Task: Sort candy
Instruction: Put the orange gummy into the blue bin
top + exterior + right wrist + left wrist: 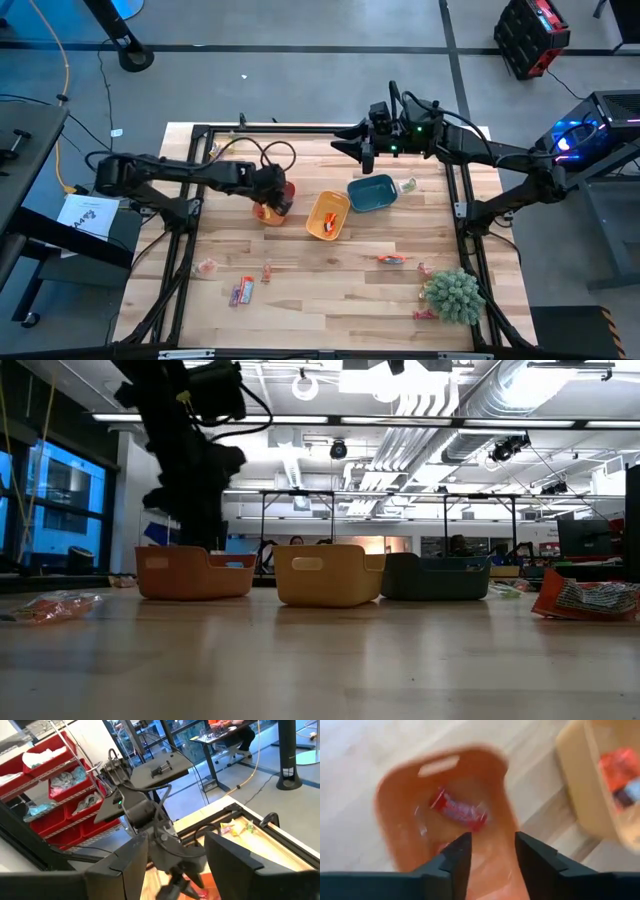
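**Left arm over orange bin, right arm waiting at far edge**

The tabletop [330, 285] is pale wood planking inside a black frame, on a grey floor.

The left gripper [492, 851] hangs over the orange bin [275, 203], jaws spread and empty. A red candy [458, 810] lies in that bin.

Next come the yellow-orange bin [328, 215], holding sweets, and the blue bin [372, 193].

Loose candy [241, 291] is scattered on the near boards, some beside a green plant [453, 295].

The right gripper [176, 851] hovers at the far edge, jaws spread, empty.

Behind: ceiling lights, ducting, red shelf bins.
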Robot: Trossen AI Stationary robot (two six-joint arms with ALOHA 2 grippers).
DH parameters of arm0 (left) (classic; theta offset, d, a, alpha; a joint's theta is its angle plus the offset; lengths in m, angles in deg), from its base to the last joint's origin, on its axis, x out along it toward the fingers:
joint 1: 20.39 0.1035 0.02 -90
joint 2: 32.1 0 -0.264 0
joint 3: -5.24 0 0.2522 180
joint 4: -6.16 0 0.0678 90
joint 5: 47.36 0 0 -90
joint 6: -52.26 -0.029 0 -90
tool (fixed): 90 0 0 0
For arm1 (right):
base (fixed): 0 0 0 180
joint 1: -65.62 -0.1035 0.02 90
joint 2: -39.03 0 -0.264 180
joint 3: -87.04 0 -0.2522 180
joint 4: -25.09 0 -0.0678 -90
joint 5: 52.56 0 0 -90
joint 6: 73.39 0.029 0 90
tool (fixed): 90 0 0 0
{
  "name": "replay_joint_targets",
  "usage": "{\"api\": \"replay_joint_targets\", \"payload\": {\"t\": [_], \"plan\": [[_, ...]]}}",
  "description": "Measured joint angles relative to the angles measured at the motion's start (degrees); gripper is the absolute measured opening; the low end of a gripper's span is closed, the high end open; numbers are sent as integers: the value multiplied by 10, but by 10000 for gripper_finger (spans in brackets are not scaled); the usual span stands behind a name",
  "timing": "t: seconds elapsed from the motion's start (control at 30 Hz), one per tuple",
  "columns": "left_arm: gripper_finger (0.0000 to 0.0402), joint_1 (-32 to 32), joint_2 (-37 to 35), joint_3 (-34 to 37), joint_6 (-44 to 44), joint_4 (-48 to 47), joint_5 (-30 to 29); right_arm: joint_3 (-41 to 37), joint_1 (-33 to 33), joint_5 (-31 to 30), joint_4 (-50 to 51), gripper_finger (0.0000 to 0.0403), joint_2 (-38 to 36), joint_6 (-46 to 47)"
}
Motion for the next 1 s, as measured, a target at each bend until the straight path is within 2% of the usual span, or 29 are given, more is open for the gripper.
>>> {"api": "replay_joint_targets", "payload": {"t": [0.1,0.2,0.27,0.37,0.53,0.63,0.7,0.8,0.9,1.0], "plan": [[179,-3,-20,0,8,-42,8,0,0,0,0,190,0,-5],[197,-15,-56,0,25,-73,66,0,0,0,0,190,0,-10],[202,-45,-82,0,38,-89,98,0,2,0,1,190,0,-14],[204,-119,-126,0,84,-113,93,0,8,0,7,190,0,-13],[204,-303,-160,0,172,-136,27,0,17,0,27,190,0,-10],[204,-400,-139,0,184,-133,-5,0,21,1,38,190,0,-10],[204,-435,-110,0,196,-126,-32,0,23,1,41,190,0,-10],[204,-432,-59,1,208,-72,-39,0,26,1,43,190,0,-10],[204,-414,-2,1,184,-20,-5,0,26,1,44,190,0,-10],[204,-394,46,1,186,-16,6,0,26,1,48,190,0,-10]]}}
